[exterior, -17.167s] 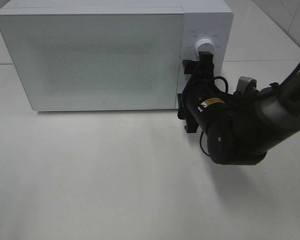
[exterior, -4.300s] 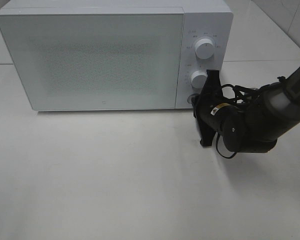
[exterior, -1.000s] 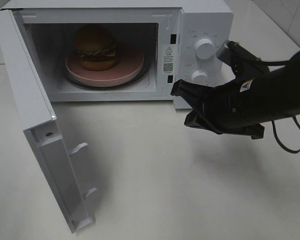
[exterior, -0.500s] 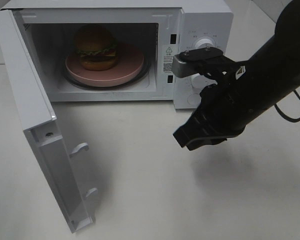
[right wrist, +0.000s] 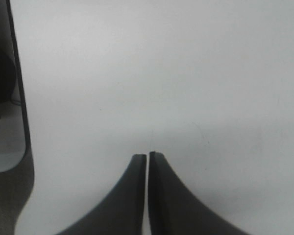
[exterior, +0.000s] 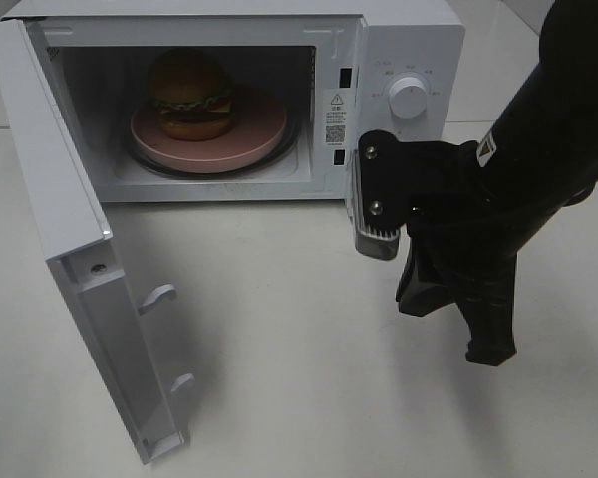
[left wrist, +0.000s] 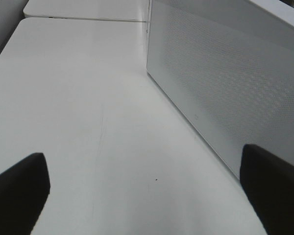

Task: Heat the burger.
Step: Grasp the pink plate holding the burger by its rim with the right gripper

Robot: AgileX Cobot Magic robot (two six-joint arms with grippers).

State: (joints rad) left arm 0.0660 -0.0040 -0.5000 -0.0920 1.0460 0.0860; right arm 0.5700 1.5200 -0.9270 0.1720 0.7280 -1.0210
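Burger (exterior: 189,95): upper left, on the pink plate (exterior: 257,139) inside your open microwave (exterior: 409,40).
Right gripper (right wrist: 147,155): your jaws pressed together, holding nothing.
Left gripper (left wrist: 147,191): jaws wide apart, holding nothing.

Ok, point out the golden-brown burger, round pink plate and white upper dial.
Golden-brown burger (exterior: 189,88), exterior high view, bun dome.
Round pink plate (exterior: 261,133), exterior high view, bare right rim.
White upper dial (exterior: 409,97), exterior high view, face.

Exterior high camera: elevated, looks steeply down on plain white desk (exterior: 279,378), with boxy white microwave oven (exterior: 409,40) at 12 o'clock. Left wrist camera: low, skims desk toward oven's perforated door (left wrist: 225,83), which the exterior view shares. Right wrist camera: close, faces down past right claw (right wrist: 147,156) onto desk.
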